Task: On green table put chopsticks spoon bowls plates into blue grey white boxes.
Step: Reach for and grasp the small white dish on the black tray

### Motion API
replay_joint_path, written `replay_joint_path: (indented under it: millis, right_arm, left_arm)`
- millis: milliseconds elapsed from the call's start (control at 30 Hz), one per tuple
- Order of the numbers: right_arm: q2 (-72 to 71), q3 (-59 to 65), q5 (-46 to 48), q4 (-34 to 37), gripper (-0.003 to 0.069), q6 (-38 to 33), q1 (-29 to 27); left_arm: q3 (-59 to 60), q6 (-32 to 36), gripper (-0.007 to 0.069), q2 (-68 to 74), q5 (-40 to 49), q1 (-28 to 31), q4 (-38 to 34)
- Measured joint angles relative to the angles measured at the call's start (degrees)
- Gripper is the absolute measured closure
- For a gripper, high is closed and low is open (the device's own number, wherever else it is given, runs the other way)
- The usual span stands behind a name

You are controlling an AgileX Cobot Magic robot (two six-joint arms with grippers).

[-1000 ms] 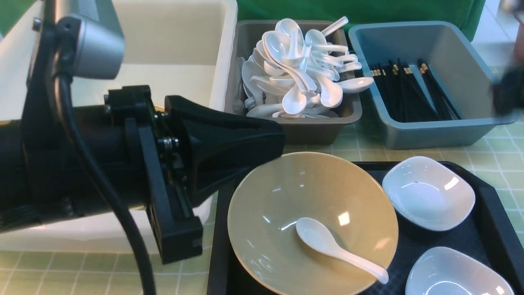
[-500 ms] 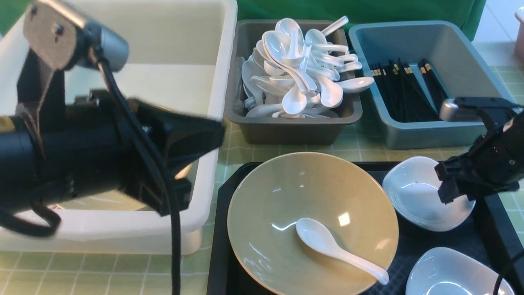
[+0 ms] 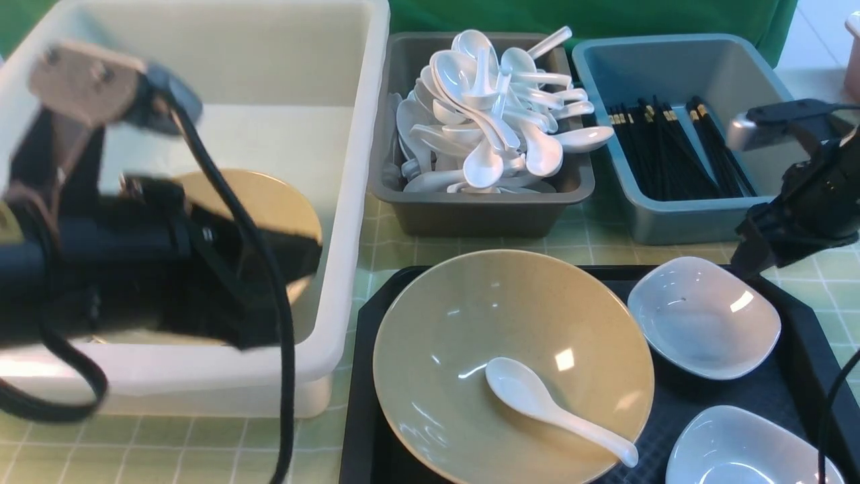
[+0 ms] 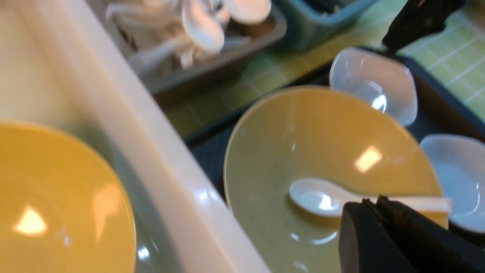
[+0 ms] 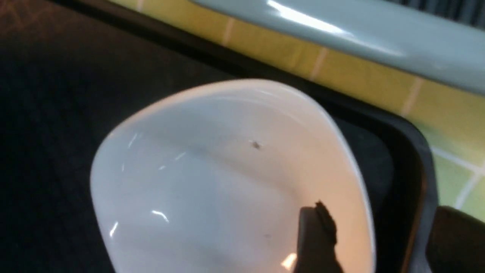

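The right pincer [image 3: 749,259], part open and empty, is set astride the rim of the plate [image 3: 702,319] beneath; its glossy edge could be squeezed out. The left pincer [image 4: 373,216] is shut, empty.

Glossy white spoon [image 3: 519,388] inside wide tan bowl [image 3: 470,312]

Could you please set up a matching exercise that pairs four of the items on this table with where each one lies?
Items
1. chopsticks
2. spoon pile
3. lone spoon
4. plates

Places
A. in the bowl on the tray
B. in the blue box
C. straight on the tray
D. in the grey box

Pairs: 1-B, 2-D, 3-A, 4-C
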Motion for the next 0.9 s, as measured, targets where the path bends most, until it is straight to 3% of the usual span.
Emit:
replay_joint_path:
  millis: [500,600,767,900]
  right_arm:
    - [5.9,-0.1,-1.4,0.4,0.0271,-2.0,0.0]
    - [7.1,-0.1,-1.2,0.5,0.0306,-2.0,0.0]
    - [8.3,-0.5,1.2,1.1,0.0480,-2.4,0.0]
    - [7.8,-2.9,5.1,2.1,0.0526,-3.0,-0.1]
  left_arm:
    - [-3.4,1.2,0.0626,0.0,-0.4,0.0,-0.4]
    - [-3.4,1.2,0.0626,0.0,-0.4,0.0,-0.4]
    - [-3.4,1.2,0.0626,0.0,-0.4,0.0,-0.4]
    - [-3.4,1.2,0.0626,0.0,-0.4,0.0,-0.4]
